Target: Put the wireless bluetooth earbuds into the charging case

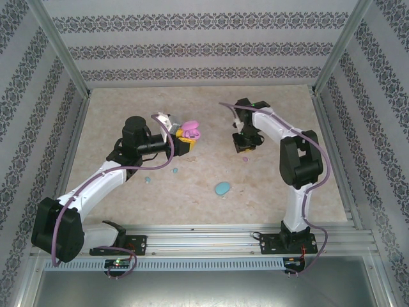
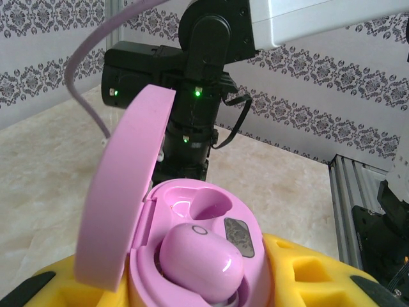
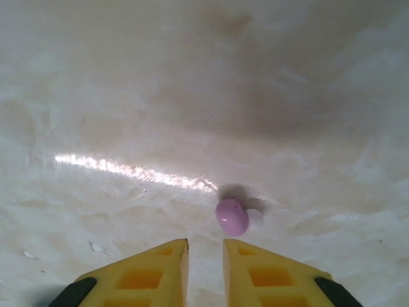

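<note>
The left gripper (image 1: 185,144) was clenched on the open pink case (image 2: 192,208) at the left of the table (image 1: 192,102). The case's lid (image 2: 124,192) was tilted up to the left, and 1 pink earbud (image 2: 201,261) sat in its near well. The right gripper (image 3: 204,246) stood narrowly parted with nothing between its yellow fingers (image 3: 160,272), and a 2nd pink earbud (image 3: 232,216) lay on the table just beyond the right fingertip. Nearer the arms lay 2 light-blue earbuds (image 1: 147,180) (image 1: 174,170) on the left and a blue case (image 1: 222,188) near the middle.
</note>
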Available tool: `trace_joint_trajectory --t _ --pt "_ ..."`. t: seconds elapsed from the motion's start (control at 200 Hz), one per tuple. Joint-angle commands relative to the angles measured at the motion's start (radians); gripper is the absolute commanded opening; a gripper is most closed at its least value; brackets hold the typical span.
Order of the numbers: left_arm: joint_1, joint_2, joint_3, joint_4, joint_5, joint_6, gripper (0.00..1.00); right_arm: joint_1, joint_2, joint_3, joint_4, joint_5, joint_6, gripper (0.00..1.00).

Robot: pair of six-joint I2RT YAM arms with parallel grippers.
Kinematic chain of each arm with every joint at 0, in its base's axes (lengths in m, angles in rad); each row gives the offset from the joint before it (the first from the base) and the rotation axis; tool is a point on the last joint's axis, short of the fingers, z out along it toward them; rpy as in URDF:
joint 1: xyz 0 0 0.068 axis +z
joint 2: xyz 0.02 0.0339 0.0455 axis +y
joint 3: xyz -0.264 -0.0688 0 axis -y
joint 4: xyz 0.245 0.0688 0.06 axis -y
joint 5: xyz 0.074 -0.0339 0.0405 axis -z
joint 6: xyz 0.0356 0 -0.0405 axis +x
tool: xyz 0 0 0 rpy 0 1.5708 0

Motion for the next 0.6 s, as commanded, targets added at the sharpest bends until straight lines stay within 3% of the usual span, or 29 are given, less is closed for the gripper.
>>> trace_joint_trajectory --t 0.0,0.21,0.595 --pt "-0.015 -0.004 0.008 -0.009 0.007 0.023 0.26 0.028 -0.013 0.005 -0.029 0.139 -0.116 0.23" --pt "-0.014 -0.005 0.021 -0.032 0.007 0.038 0.26 0.072 0.042 0.022 -0.047 0.242 -0.160 0.27" --pt "-0.015 -0.004 0.020 -0.041 0.008 0.044 0.26 0.077 0.089 0.017 -0.046 0.253 -0.175 0.27"
